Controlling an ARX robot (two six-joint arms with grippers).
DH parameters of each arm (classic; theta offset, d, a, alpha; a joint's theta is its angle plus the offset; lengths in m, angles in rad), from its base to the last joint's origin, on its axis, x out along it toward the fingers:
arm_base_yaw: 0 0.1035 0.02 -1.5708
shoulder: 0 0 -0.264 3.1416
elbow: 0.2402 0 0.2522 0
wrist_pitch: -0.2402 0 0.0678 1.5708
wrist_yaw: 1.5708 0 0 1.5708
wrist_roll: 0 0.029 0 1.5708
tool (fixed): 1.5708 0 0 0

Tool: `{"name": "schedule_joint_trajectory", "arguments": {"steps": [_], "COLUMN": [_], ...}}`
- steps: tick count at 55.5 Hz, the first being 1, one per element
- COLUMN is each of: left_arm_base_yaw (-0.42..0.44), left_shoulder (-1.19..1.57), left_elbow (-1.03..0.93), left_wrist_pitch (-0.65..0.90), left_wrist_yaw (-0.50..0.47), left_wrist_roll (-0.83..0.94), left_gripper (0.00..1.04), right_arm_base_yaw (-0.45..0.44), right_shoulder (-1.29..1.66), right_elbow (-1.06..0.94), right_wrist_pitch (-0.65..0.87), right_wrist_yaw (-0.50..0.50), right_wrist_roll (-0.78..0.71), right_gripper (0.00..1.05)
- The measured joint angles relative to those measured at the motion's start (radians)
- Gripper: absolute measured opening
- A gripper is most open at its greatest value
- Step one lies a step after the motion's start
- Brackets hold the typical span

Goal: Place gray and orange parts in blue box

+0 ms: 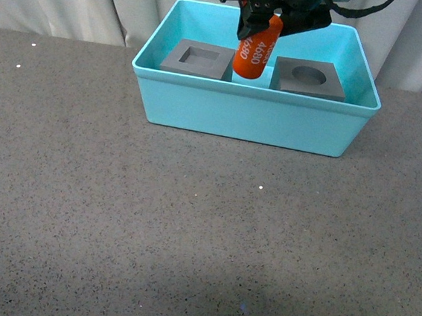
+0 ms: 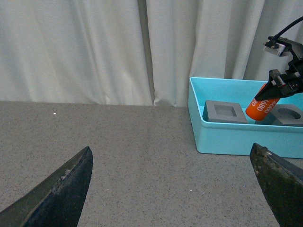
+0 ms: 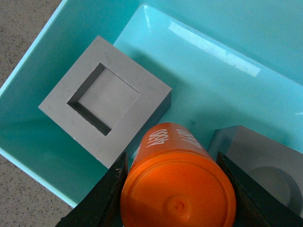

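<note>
Right gripper [image 1: 265, 20] clamped on orange cylinder [image 1: 255, 54], held tilted within blue box [image 1: 252, 121] at table's 12 o'clock. Square-recess gray cube [image 1: 198, 58] at cylinder's 9 o'clock, round-recess gray cube [image 1: 308, 78] at 3. Left gripper [image 2: 170, 158] spread wide, empty.

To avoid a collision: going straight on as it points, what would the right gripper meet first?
Probably the blue box floor, between the square-recess cube and round-recess cube; the held orange cylinder would touch first.

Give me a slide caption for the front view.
Right gripper holds the orange cylinder tilted over the blue box, between the square-recess cube and the round-recess cube already inside.
</note>
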Motion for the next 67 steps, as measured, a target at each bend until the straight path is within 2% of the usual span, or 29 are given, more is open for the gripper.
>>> {"name": "schedule_joint_trajectory", "arguments": {"steps": [26, 55, 57, 67], "left_arm_base_yaw": [0.000, 0.000, 0.000, 0.000], "left_shoulder": [0.000, 0.000, 0.000, 0.000], "left_elbow": [0.000, 0.000, 0.000, 0.000], "left_wrist_pitch": [0.000, 0.000, 0.000, 0.000], "left_wrist_yaw": [0.000, 0.000, 0.000, 0.000], "left_wrist_roll": [0.000, 0.000, 0.000, 0.000], "left_gripper": [0.98, 0.98, 0.98, 0.98], "right_arm_base_yaw": [0.007, 0.012, 0.013, 0.014], "right_shoulder": [0.137, 0.146, 0.146, 0.144], "right_elbow": [0.113, 0.102, 0.101, 0.089], "right_wrist_pitch": [-0.099, -0.102, -0.101, -0.088], "right_wrist_yaw": [0.049, 0.059, 0.059, 0.053], "right_wrist_roll": [0.000, 0.001, 0.000, 0.010], "right_gripper": [0.45, 0.45, 0.47, 0.72]}}
